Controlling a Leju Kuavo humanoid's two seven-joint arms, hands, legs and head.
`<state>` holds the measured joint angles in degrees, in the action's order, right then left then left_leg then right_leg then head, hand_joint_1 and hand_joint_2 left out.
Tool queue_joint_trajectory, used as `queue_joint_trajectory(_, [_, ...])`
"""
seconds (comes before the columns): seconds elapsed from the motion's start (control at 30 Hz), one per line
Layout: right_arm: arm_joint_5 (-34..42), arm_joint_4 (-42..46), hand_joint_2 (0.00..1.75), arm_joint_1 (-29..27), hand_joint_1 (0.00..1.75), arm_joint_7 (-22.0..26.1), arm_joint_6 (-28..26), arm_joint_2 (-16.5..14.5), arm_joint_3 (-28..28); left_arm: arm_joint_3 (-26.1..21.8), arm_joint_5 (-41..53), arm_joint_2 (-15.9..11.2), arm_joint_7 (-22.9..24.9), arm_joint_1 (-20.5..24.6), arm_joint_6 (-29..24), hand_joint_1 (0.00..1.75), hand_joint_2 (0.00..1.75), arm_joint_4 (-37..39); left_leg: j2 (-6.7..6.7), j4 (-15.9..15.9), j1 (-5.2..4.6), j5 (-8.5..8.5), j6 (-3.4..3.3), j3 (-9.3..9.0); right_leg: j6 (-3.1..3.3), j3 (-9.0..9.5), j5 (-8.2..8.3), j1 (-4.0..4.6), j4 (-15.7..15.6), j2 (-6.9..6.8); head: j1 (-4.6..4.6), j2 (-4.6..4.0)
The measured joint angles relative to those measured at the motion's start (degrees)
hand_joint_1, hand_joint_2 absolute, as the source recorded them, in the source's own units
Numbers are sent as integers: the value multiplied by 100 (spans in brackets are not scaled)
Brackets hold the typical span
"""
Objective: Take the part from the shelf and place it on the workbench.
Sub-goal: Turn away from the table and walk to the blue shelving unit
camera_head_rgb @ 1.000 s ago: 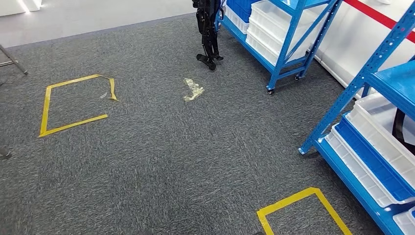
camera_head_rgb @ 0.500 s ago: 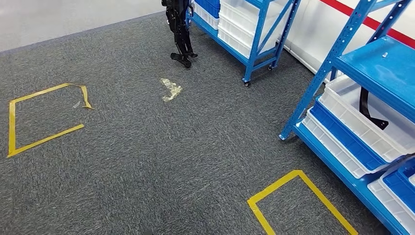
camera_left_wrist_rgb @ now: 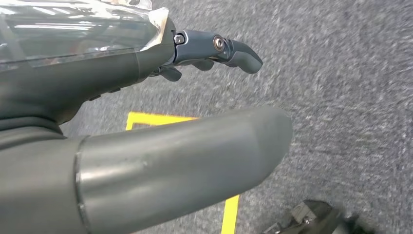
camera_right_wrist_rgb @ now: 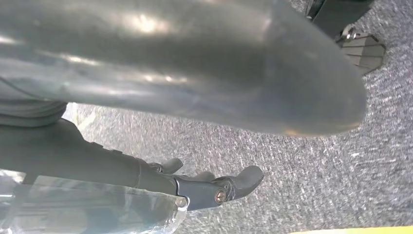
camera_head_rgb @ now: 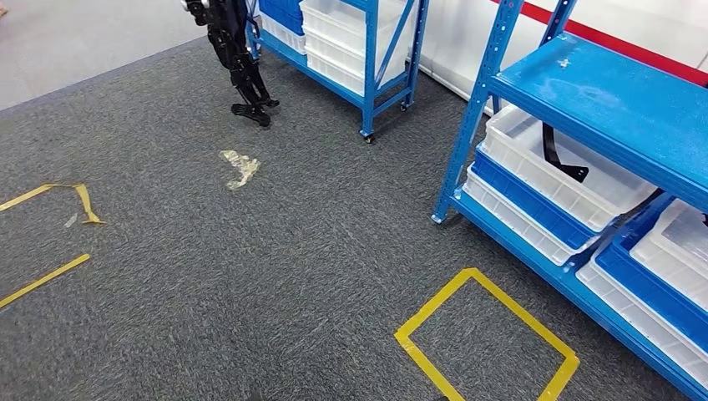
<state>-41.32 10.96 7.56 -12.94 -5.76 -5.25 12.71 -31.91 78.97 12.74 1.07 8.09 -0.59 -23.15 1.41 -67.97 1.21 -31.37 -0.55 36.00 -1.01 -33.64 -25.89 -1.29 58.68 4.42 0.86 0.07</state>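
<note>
Head view: your black part [camera_head_rgb: 558,155] lies in a white bin [camera_head_rgb: 534,171] on the blue shelf [camera_head_rgb: 614,109].
Both hands, left [camera_left_wrist_rgb: 146,146] and right [camera_right_wrist_rgb: 160,83], hang over carpet, fingers apart, holding nothing.

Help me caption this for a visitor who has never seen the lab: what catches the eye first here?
The blue shelf rack on the right stands out most, its white bins stacked under the top board, one holding a black part. Next comes the yellow tape square on the grey carpet in front of it. Farther back, another robot's dark legs stand beside a second blue rack.
</note>
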Motion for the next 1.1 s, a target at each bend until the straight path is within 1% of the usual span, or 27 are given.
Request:
queue_joint_trajectory(0.03, [-8, 1, 0, 6, 0, 0, -3, -2, 2, 0, -1, -5, 1, 1, 10, 0, 0, 0, 114, 364, 11, 159, -6, -157, -14, -3, -3, 19, 12, 70, 2, 0])
queue_joint_trajectory(0.1, [-15, 2, 0, 12, 0, 0, -13, -15, 8, 0, 2, -8, 3, 1, 36, 0, 0, 0, 278, 796, 5, 298, -23, -340, -74, -29, 8, 34, 12, 194, 5, 0])
queue_joint_trajectory(0.17, [-18, 1, 0, -1, 0, 0, -21, -21, 16, -1, 5, -1, 5, 7, 46, 0, 0, -1, 177, 843, -29, 315, -82, -353, -162, -74, 37, 26, -19, 293, 7, 0])
queue_joint_trajectory(0.2, [-19, 0, 0, -11, 0, 0, -22, -20, 20, -2, 7, 4, 6, 14, 46, 0, 0, -2, 114, 872, -37, 339, -129, -368, -192, -108, 30, 23, 1, 240, 5, 0])
queue_joint_trajectory(0.27, [-25, 0, 0, -11, 0, 0, -23, -20, 24, -2, 8, 11, 7, 22, 46, 0, 0, -3, -29, 933, -32, 382, -212, -396, -191, -288, -133, 45, 316, -34, 28, -1])
queue_joint_trajectory(0.3, [-29, 1, 0, -3, 0, 0, -23, -23, 26, -3, 8, 11, 7, 20, 47, 0, 0, -3, -109, 942, -43, 386, -235, -398, -166, -455, -287, 47, 655, -202, 38, -1])
queue_joint_trajectory(0.33, [-32, 1, 0, 5, 0, 0, -23, -26, 30, -4, 8, 10, 7, 16, 48, 0, 0, -2, -194, 943, -51, 383, -250, -393, -150, -650, -446, 53, 1052, -293, 49, -1])
queue_joint_trajectory(0.37, [-33, 1, 0, 6, 0, 0, -23, -28, 35, -5, 8, 9, 7, 11, 49, 0, 0, -2, -276, 942, -60, 379, -255, -389, -151, -818, -560, 49, 1394, -336, 51, -1])
queue_joint_trajectory(0.4, [-34, 1, 0, -2, 0, 0, -23, -28, 44, -7, 8, 8, 7, 9, 52, 0, 0, -2, -353, 942, -64, 373, -258, -386, -173, -901, -600, 43, 1574, -360, 51, -1])
queue_joint_trajectory(0.43, [-37, 0, 0, -13, 0, 0, -23, -26, 54, -8, 8, 10, 6, 9, 62, 0, 0, -2, -420, 941, -63, 367, -256, -388, -212, -868, -555, 34, 1524, -385, 54, -1])
queue_joint_trajectory(0.47, [-44, 0, 0, -22, 0, 0, -23, -21, 62, -9, 8, 14, 4, 10, 75, 0, 0, -2, -481, 940, -62, 359, -247, -394, -259, -719, -444, 24, 1252, -426, 55, -1])
queue_joint_trajectory(0.5, [-54, 1, 0, -23, 0, 0, -23, -16, 67, -10, 8, 20, 1, 10, 89, 0, 0, -2, -542, 938, -62, 347, -231, -406, -303, -486, -302, 18, 835, -534, 58, -1])
queue_joint_trajectory(0.53, [-65, 1, 0, -15, 0, 0, -23, -15, 70, -10, 8, 23, -4, 10, 101, 0, 0, -2, -597, 935, -80, 327, -204, -421, -318, -264, -177, 24, 449, -686, 62, -1])
queue_joint_trajectory(0.57, [-75, 2, 0, -3, 0, 0, -23, -15, 72, -11, 8, 24, -9, 10, 108, 0, 0, -2, -651, 931, -97, 305, -169, -440, -304, -99, -86, 37, 163, -802, 57, 0])
queue_joint_trajectory(0.6, [-81, 2, 0, 7, 0, 0, -23, -17, 73, -12, 8, 23, -12, 11, 111, 0, 0, -2, -702, 930, -115, 285, -137, -463, -270, -11, -39, 54, 11, -883, 50, 0])
queue_joint_trajectory(0.63, [-84, 2, 0, 13, 0, 0, -23, -20, 76, -14, 8, 22, -14, 13, 113, 0, 0, -2, -757, 937, -128, 270, -107, -488, -230, -4, -27, 74, -12, -879, 42, 0])
queue_joint_trajectory(0.67, [-86, 2, 0, 13, 0, 0, -23, -18, 80, -16, 8, 25, -14, 19, 115, 0, 0, -3, -816, 947, -122, 258, -78, -516, -191, -5, -18, 76, -19, -804, 33, 0])
queue_joint_trajectory(0.7, [-88, 2, 0, 8, 0, -1, -23, -16, 85, -19, 8, 29, -15, 25, 115, 0, 0, -4, -810, 932, -105, 228, -44, -530, -156, 1, -10, 53, -31, -733, 29, 0])
queue_joint_trajectory(0.77, [-97, 4, 0, 7, 0, -2, -23, -11, 98, -23, 7, 35, -16, 36, 115, 0, 0, -6, -623, 766, -67, 83, 16, -484, -73, 22, 11, -7, -54, -601, 15, 0])
queue_joint_trajectory(0.83, [-104, 7, 0, 25, 0, -2, -23, -14, 110, -31, 6, 33, -17, 33, 118, 0, 0, -5, -310, 197, -47, -240, 46, -226, -3, 16, 22, -32, -61, -484, -6, 0])
queue_joint_trajectory(0.9, [-104, 8, 0, 32, 0, -2, -23, -21, 118, -46, 6, 28, -16, 19, 126, 0, 0, -4, -156, -522, -46, -537, 63, 144, 30, 3, 28, -23, -59, -344, -14, -1])
queue_joint_trajectory(0.93, [-104, 7, 0, 25, 0, -2, -23, -22, 120, -52, 6, 27, -16, 13, 129, 0, 0, -4, -137, -705, -45, -563, 65, 256, 34, 1, 30, -19, -58, -276, -14, -1])
queue_joint_trajectory(0.97, [-104, 7, 0, 17, 0, -2, -23, -21, 122, -58, 6, 25, -16, 9, 131, 0, 0, -4, -128, -718, -43, -489, 63, 291, 34, 4, 32, -17, -57, -203, -15, -2])
queue_joint_trajectory(1.0, [-104, 6, 0, 11, 0, -2, -23, -20, 124, -61, 6, 20, -16, 8, 131, 0, 0, -4, -117, -526, -38, -324, 57, 221, 32, 11, 32, -18, -56, -131, -15, -2])
queue_joint_trajectory(1.03, [-104, 7, 0, 8, 0, -2, -23, -19, 125, -63, 5, 14, -16, 8, 131, 0, 0, -4, -85, -197, -29, -109, 50, 77, 30, 21, 32, -21, -54, -60, -16, -2])
queue_joint_trajectory(1.07, [-104, 7, 0, 8, 0, -2, -23, -21, 125, -66, 5, 7, -16, 9, 131, 0, 0, -4, 34, 204, -9, 89, 42, -109, 23, 29, 34, -23, -53, 12, -16, -2])
queue_joint_trajectory(1.1, [-104, 8, 0, 14, 0, -2, -23, -23, 125, -68, 4, 3, -16, 9, 131, 0, 0, -4, 181, 549, 9, 217, 39, -264, 2, 24, 35, -7, -44, 77, -14, -1])
